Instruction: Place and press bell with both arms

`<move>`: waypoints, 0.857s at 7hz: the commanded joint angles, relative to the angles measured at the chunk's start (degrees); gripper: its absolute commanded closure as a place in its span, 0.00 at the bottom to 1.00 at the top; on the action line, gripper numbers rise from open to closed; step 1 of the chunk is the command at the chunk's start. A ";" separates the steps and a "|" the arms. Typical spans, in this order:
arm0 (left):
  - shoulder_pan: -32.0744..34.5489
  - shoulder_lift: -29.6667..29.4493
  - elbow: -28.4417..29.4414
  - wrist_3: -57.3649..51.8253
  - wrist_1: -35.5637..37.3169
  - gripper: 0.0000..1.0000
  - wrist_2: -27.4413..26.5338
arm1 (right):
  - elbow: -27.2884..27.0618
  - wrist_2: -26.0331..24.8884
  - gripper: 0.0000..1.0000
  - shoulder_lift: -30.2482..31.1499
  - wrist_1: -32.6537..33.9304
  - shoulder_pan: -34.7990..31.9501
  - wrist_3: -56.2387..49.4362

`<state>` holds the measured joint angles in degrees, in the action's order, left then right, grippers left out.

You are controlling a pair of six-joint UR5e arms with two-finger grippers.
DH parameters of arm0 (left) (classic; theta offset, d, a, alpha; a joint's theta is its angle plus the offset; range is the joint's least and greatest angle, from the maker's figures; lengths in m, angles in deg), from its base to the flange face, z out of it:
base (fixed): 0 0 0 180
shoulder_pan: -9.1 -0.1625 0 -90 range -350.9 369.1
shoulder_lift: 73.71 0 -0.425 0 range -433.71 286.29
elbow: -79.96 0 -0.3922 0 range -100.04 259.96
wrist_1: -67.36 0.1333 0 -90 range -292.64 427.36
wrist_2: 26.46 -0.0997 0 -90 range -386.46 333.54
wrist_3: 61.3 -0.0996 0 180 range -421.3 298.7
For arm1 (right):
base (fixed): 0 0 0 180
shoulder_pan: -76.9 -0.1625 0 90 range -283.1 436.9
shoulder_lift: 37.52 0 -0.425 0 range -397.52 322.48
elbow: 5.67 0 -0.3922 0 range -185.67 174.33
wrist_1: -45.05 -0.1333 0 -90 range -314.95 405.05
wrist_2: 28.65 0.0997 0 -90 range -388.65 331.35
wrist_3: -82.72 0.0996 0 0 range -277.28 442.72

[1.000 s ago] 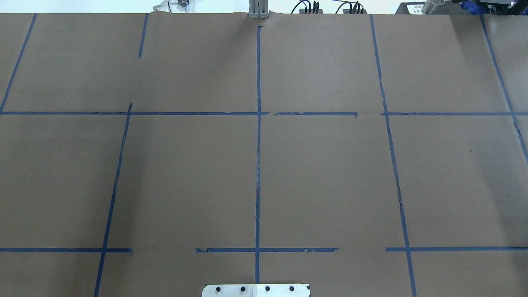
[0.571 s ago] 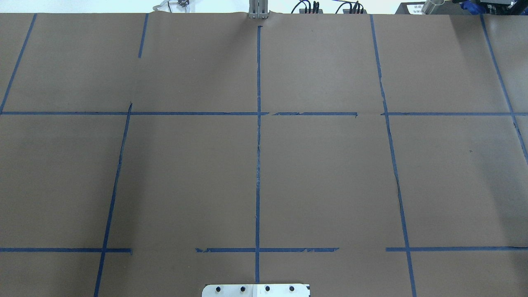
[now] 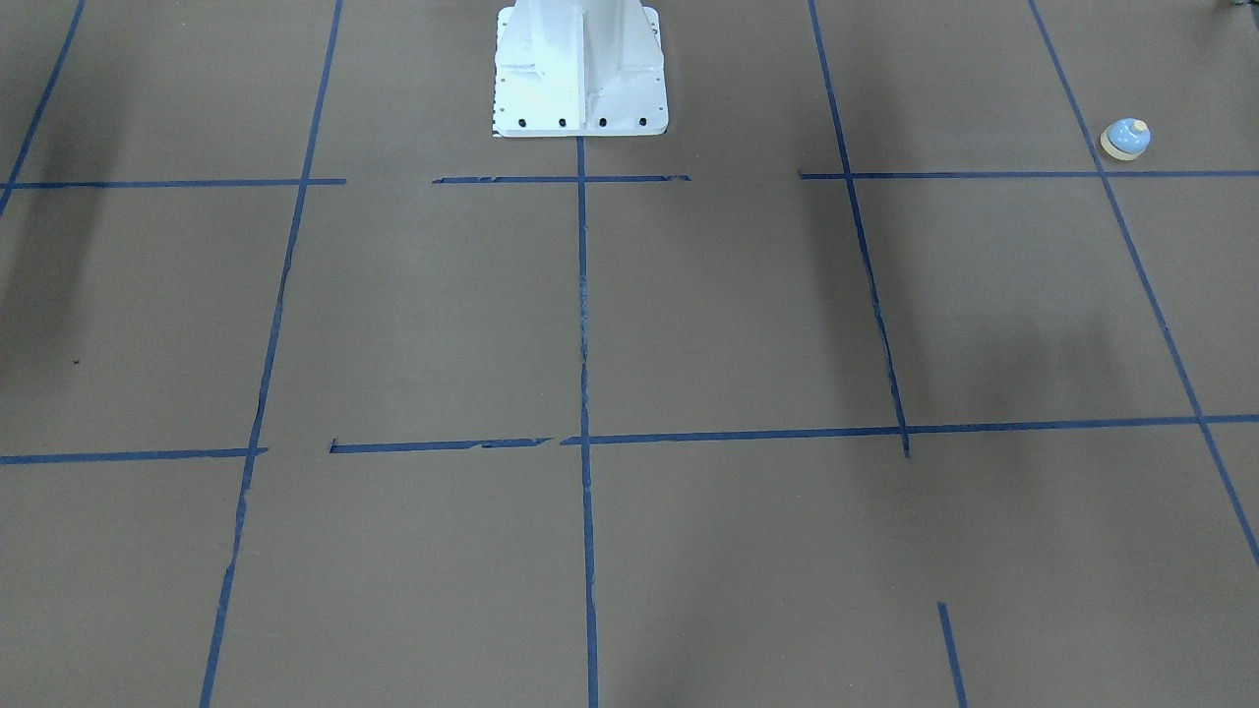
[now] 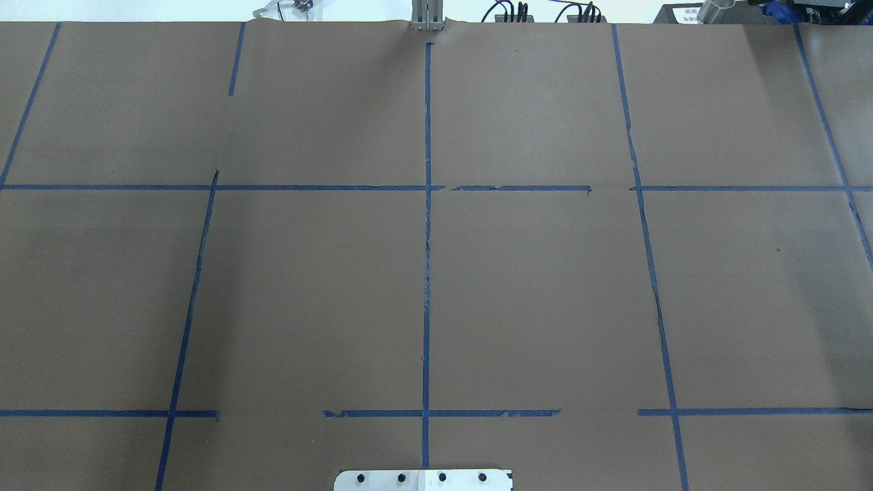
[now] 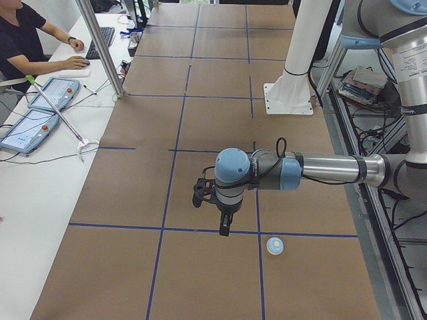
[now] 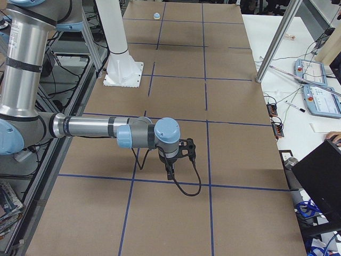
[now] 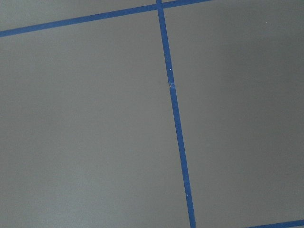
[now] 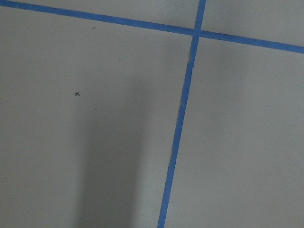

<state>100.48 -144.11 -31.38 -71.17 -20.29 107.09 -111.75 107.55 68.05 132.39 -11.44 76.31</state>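
Observation:
The bell (image 3: 1124, 139) is a small light-blue dome on a cream base. It stands upright on the brown paper near a blue tape line. It also shows in the exterior left view (image 5: 275, 246) and far off in the exterior right view (image 6: 156, 15). My left gripper (image 5: 225, 227) hangs above the table, apart from the bell and beside it. My right gripper (image 6: 170, 173) hangs over the other end of the table. Both show only in the side views, so I cannot tell whether they are open or shut. The wrist views show only paper and tape.
The white pedestal (image 3: 580, 69) stands at the robot's edge of the table. Blue tape lines grid the brown paper (image 4: 545, 293). A metal post (image 5: 100, 47) stands at the far edge. An operator (image 5: 27, 40) and teach pendants (image 5: 40, 107) are at a side desk.

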 commanded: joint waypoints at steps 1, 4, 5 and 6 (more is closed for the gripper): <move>-0.06 0.08 0.33 -0.24 -0.67 0.00 0.05 | 0.07 0.03 0.00 0.25 0.02 0.01 0.00; -0.06 1.84 -0.54 -0.68 -0.86 0.00 0.14 | 0.07 0.03 0.00 0.25 0.02 0.01 0.09; -0.06 1.84 -0.63 -0.68 -0.94 0.00 0.14 | -0.01 0.12 0.00 0.25 -0.07 0.01 0.09; -0.06 1.84 -0.63 -0.68 -0.94 0.00 0.14 | -0.01 0.12 0.00 0.34 -0.07 0.01 0.09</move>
<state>100.43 -142.36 -31.91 -71.84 -21.19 107.22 -111.72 107.64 68.32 132.35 -11.43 76.39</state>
